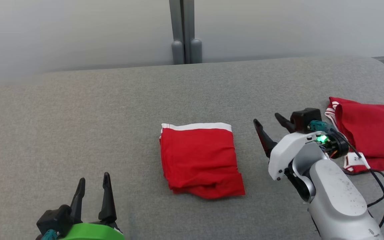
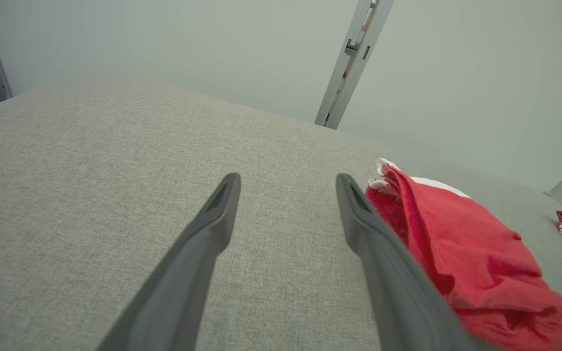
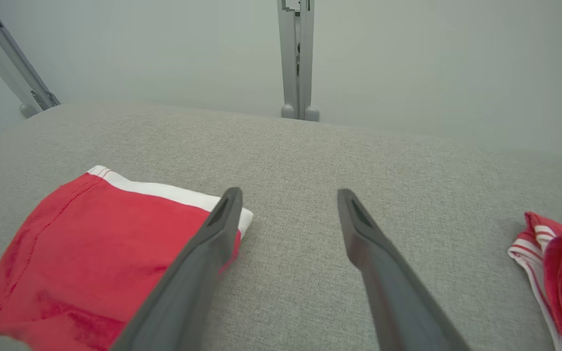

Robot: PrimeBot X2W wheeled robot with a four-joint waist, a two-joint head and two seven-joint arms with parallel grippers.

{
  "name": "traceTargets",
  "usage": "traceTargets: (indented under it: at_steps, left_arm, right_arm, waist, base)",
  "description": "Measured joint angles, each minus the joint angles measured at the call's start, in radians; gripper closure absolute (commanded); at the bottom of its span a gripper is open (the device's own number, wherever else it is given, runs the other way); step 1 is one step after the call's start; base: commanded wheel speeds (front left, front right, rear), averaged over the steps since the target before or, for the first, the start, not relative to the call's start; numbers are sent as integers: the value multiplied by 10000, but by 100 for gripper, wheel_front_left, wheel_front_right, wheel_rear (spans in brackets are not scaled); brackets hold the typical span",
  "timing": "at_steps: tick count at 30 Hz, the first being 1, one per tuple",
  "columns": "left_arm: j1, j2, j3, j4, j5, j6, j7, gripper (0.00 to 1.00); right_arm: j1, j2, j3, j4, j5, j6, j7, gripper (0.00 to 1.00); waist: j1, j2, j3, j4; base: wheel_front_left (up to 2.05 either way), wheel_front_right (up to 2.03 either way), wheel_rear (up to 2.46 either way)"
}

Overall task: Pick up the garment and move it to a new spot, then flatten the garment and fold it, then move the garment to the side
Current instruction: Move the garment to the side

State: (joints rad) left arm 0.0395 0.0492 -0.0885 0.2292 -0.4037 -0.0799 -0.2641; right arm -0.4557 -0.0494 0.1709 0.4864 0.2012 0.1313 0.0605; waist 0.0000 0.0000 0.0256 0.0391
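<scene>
Red folded garment (image 1: 200,160) between left jaws and right jaws, touching neither.

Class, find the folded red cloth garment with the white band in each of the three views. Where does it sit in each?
Head view: the folded red garment lies at the centre, on the grey cloth surface.
Left wrist view: lower right.
Right wrist view: lower left.
Shared landmark: the grey upright post behind the surface.
</scene>
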Motion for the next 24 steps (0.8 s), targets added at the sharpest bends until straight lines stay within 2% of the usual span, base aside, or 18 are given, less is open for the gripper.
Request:
traceTargets:
  at_steps: [5, 8, 15, 22, 23, 24]
  left_arm:
    - [-112, 2, -6, 56, -56, -35, 2, 0]
    - [-126, 2, -38, 54, -128, -25, 2, 0]
    - [-150, 2, -82, 17, -199, 6, 0, 0]
    - [-232, 2, -115, -13, -238, 10, 0, 0]
    - [-244, 2, -121, -17, -238, 12, 0, 0]
    - [-253, 2, -138, -13, -238, 12, 0, 0]
  right_arm:
    - [-322, 0, 583, 740, 957, 0, 1582, 0]
    - [-434, 12, 911, 1085, 1147, 0, 2224, 0]
    - [-583, -17, 1231, 1741, 1258, 0, 2953, 0]
    - [-726, -31, 1034, 2334, 1419, 0, 3045, 2]
    - [-765, -29, 991, 2399, 1419, 0, 2980, 14]
    - [-823, -33, 984, 2481, 1419, 0, 2932, 58]
  waist:
    - [0, 0, 139, 475]
    - [0, 0, 222, 775]
    - [0, 0, 469, 1382]
    - [0, 0, 763, 1706]
    - [0, 0, 793, 1722]
    - [0, 0, 826, 1734]
  base:
    - [0, 0, 0]
    - [0, 0, 0]
    - [0, 0, 0]
    - [0, 0, 0]
    - [0, 0, 0]
    - [0, 0, 0]
